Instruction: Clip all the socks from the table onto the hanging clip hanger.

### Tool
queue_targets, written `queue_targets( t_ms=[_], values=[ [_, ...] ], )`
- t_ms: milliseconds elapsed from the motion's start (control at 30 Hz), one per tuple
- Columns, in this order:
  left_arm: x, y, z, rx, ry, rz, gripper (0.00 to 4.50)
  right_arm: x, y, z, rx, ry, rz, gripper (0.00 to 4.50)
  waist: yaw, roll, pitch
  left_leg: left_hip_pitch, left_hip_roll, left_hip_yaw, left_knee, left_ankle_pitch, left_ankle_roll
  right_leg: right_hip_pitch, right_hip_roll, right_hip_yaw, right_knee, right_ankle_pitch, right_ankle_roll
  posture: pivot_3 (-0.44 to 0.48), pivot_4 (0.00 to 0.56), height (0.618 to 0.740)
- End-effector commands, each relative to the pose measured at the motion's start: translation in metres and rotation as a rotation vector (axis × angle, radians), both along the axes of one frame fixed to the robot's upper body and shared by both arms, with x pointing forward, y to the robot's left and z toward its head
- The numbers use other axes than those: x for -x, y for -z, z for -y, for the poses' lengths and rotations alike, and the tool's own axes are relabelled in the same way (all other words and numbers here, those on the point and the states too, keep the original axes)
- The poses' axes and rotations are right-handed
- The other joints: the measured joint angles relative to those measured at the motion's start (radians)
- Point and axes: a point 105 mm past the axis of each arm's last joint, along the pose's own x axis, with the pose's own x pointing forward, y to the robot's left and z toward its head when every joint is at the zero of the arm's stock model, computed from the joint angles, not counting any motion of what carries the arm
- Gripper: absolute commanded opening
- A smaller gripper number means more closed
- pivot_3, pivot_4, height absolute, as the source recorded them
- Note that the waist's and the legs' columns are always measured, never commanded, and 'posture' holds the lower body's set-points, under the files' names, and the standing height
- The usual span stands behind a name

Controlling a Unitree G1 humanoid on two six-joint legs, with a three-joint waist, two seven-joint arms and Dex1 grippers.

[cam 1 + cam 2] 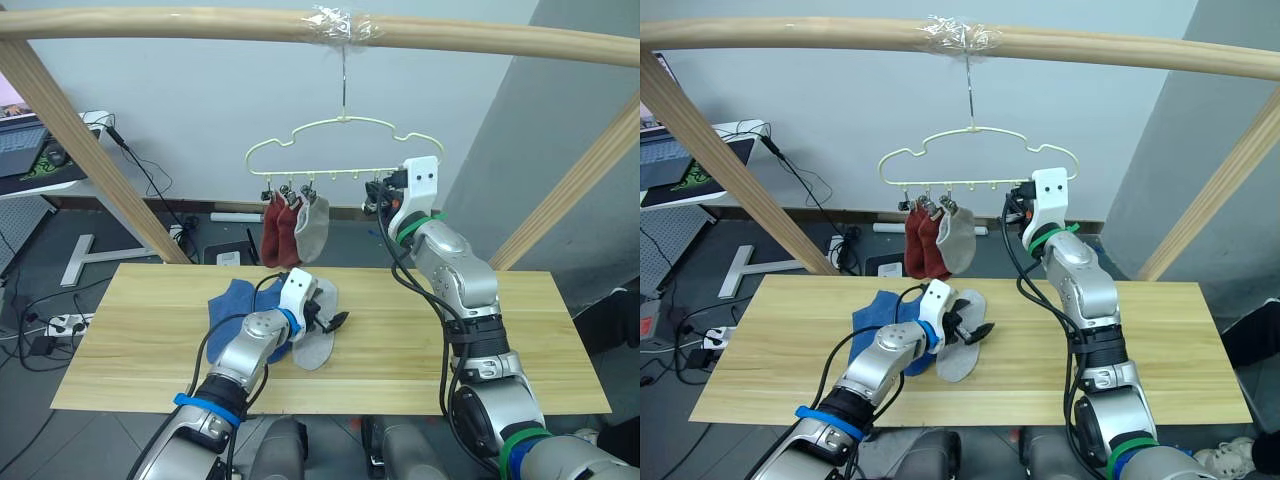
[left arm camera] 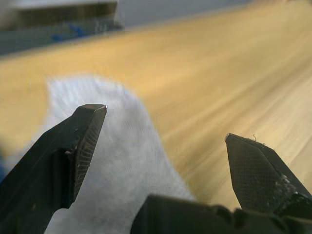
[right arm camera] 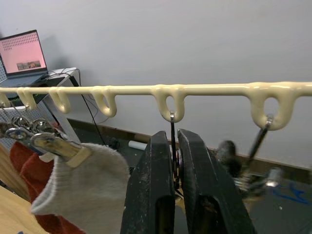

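The pale clip hanger [image 1: 340,150] hangs by its hook from the wooden pole. Two rust red socks [image 1: 275,230] and a light grey sock [image 1: 312,228] hang from its left clips. My right gripper [image 1: 378,195] is raised to the hanger's bar, shut on a dark metal clip [image 3: 172,131] right of the hung socks. On the table [image 1: 520,340] lie two blue socks [image 1: 238,300] and a light grey sock [image 1: 315,345]. My left gripper [image 1: 330,320] is open just above the grey sock [image 2: 112,165], its fingers [image 2: 83,141] spread wide.
The thick wooden pole frame [image 1: 200,25] crosses overhead, with slanted legs at both sides of the table. A laptop [image 1: 20,140] sits on a desk at far left. Cables and a power strip [image 1: 65,323] lie on the floor beyond the table's left end.
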Motion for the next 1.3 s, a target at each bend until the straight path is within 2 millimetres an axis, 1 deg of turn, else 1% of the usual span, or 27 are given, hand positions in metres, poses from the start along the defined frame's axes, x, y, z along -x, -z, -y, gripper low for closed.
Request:
queue_targets(
  t_ms=[33, 133, 167, 267, 333, 400, 467, 600, 667, 700, 733, 800, 867, 933, 1000, 1067, 1133, 1300],
  values=[
    [-0.001, 0.008, -0.001, -0.02, 0.017, 0.005, 4.5, 0.004, -0.004, 0.004, 0.004, 0.01, 0.018, 0.03, 0.0, 0.0, 0.0, 0.0, 0.0, 0.0, 0.0, 0.0, 0.0, 0.0, 0.0, 0.0, 0.0, 0.0, 0.0, -0.011, 0.201, 0.74],
    [0.002, 0.019, -0.006, -0.029, 0.011, -0.009, 3.95, 0.006, -0.003, 0.005, 0.002, 0.013, 0.012, 0.0, 0.0, 0.0, 0.0, 0.0, 0.0, -0.001, 0.0, 0.0, 0.0, 0.0, 0.0, -0.001, 0.0, 0.0, 0.0, -0.022, 0.202, 0.74],
    [0.003, 0.021, -0.007, -0.031, 0.013, -0.01, 3.59, 0.005, -0.003, 0.007, -0.01, 0.018, 0.003, 0.0, 0.0, 0.0, 0.0, 0.0, 0.0, 0.0, 0.0, 0.0, 0.0, 0.0, 0.0, 0.0, 0.0, 0.0, 0.0, -0.027, 0.201, 0.74],
    [0.009, 0.024, -0.007, -0.027, 0.028, -0.01, 2.7, 0.006, -0.003, 0.01, -0.025, 0.029, -0.008, 0.0, -0.001, 0.0, 0.0, 0.001, -0.001, 0.0, 0.001, 0.0, 0.0, 0.001, 0.0, 0.0, 0.0, 0.0, 0.001, -0.029, 0.196, 0.74],
    [0.015, 0.026, -0.007, -0.031, 0.048, -0.012, 2.23, 0.007, -0.002, 0.011, -0.019, 0.032, -0.008, 0.0, -0.001, 0.0, 0.0, 0.001, -0.001, 0.0, 0.001, 0.0, 0.0, 0.001, 0.0, 0.0, 0.0, 0.0, 0.001, -0.027, 0.19, 0.74],
    [0.019, 0.028, -0.007, -0.032, 0.062, -0.011, 1.91, 0.008, -0.002, 0.012, -0.02, 0.033, -0.009, 0.0, -0.001, 0.0, 0.0, 0.001, 0.0, 0.0, 0.001, 0.0, 0.0, 0.001, 0.0, 0.0, 0.0, 0.0, 0.001, -0.026, 0.188, 0.74],
    [0.022, 0.027, -0.006, -0.024, 0.068, -0.001, 1.42, 0.007, -0.001, 0.012, -0.043, 0.037, -0.025, 0.0, -0.001, 0.0, -0.001, 0.001, 0.0, -0.001, 0.001, 0.0, 0.0, 0.001, 0.0, -0.001, 0.0, 0.0, 0.001, -0.024, 0.186, 0.74],
    [0.026, 0.025, -0.003, -0.015, 0.075, 0.016, 0.69, 0.006, 0.0, 0.013, -0.052, 0.04, -0.032, 0.0, -0.001, 0.0, -0.001, 0.001, 0.0, -0.001, 0.001, 0.0, 0.0, 0.002, 0.0, 0.0, 0.0, 0.0, 0.001, -0.021, 0.184, 0.74],
    [0.026, 0.023, -0.002, -0.008, 0.069, 0.036, 0.21, 0.006, 0.001, 0.015, -0.058, 0.044, -0.038, 0.0, -0.001, 0.0, -0.001, 0.001, 0.0, 0.0, 0.001, 0.0, 0.0, 0.002, 0.0, 0.0, 0.0, 0.0, 0.001, -0.018, 0.188, 0.74],
    [0.025, 0.017, 0.0, 0.029, 0.062, 0.057, 0.01, 0.006, -0.001, 0.015, -0.061, 0.043, -0.039, 0.0, -0.001, 0.0, -0.001, 0.001, 0.0, 0.0, 0.001, 0.0, 0.0, 0.002, 0.0, 0.0, 0.0, 0.0, 0.001, -0.018, 0.188, 0.74],
    [0.023, 0.012, 0.002, 0.055, 0.056, 0.072, 0.01, 0.005, -0.001, 0.016, -0.063, 0.043, -0.039, 0.0, -0.001, 0.0, -0.001, 0.001, 0.0, 0.0, 0.001, 0.0, 0.0, 0.002, 0.0, 0.0, 0.0, 0.0, 0.001, -0.018, 0.19, 0.74],
    [0.019, -0.012, 0.012, 0.163, 0.056, 0.13, 0.01, 0.004, -0.005, 0.02, -0.103, 0.04, -0.065, 0.0, 0.0, 0.0, 0.0, 0.001, 0.0, 0.0, 0.001, 0.0, 0.0, 0.001, 0.0, 0.0, 0.0, 0.0, 0.001, -0.018, 0.188, 0.74],
    [0.017, -0.023, 0.015, 0.204, 0.058, 0.156, 0.01, 0.003, -0.007, 0.022, -0.138, 0.039, -0.09, 0.0, 0.003, 0.0, 0.0, 0.0, 0.0, -0.001, 0.001, 0.0, 0.0, 0.001, 0.0, -0.001, 0.0, 0.0, 0.001, -0.018, 0.188, 0.74],
    [0.018, -0.041, 0.024, 0.273, 0.08, 0.202, 0.01, 0.003, -0.007, 0.027, -0.242, 0.04, -0.171, 0.0, 0.003, 0.0, 0.0, 0.0, 0.0, -0.001, 0.001, 0.0, 0.0, 0.002, 0.0, -0.001, 0.0, 0.0, 0.001, -0.019, 0.182, 0.74],
    [0.02, -0.057, 0.031, 0.32, 0.098, 0.243, 0.01, 0.003, -0.007, 0.032, -0.274, 0.027, -0.216, 0.0, 0.003, 0.0, -0.001, 0.0, 0.0, -0.001, 0.001, 0.0, 0.0, 0.002, 0.0, 0.0, 0.0, 0.0, 0.001, -0.02, 0.183, 0.74],
    [0.02, -0.067, 0.033, 0.349, 0.097, 0.274, 0.01, 0.002, -0.006, 0.036, -0.293, 0.026, -0.254, 0.0, 0.002, 0.0, -0.001, 0.0, 0.0, -0.001, 0.001, 0.0, 0.0, 0.002, 0.0, 0.0, 0.0, 0.0, 0.001, -0.021, 0.179, 0.74],
    [0.019, -0.087, 0.036, 0.395, 0.092, 0.327, 0.01, 0.003, -0.006, 0.039, -0.33, 0.019, -0.309, 0.0, 0.002, 0.0, -0.001, 0.0, 0.0, -0.001, 0.001, 0.0, 0.0, 0.002, 0.0, 0.0, 0.0, 0.0, 0.001, -0.022, 0.172, 0.74],
    [0.014, -0.115, 0.04, 0.439, 0.071, 0.413, 0.01, 0.005, -0.006, 0.039, -0.388, -0.009, -0.399, 0.0, 0.002, 0.0, -0.001, 0.0, 0.0, -0.001, 0.001, 0.0, 0.0, 0.002, 0.0, 0.0, 0.0, 0.0, 0.001, -0.02, 0.17, 0.74]
  ],
)
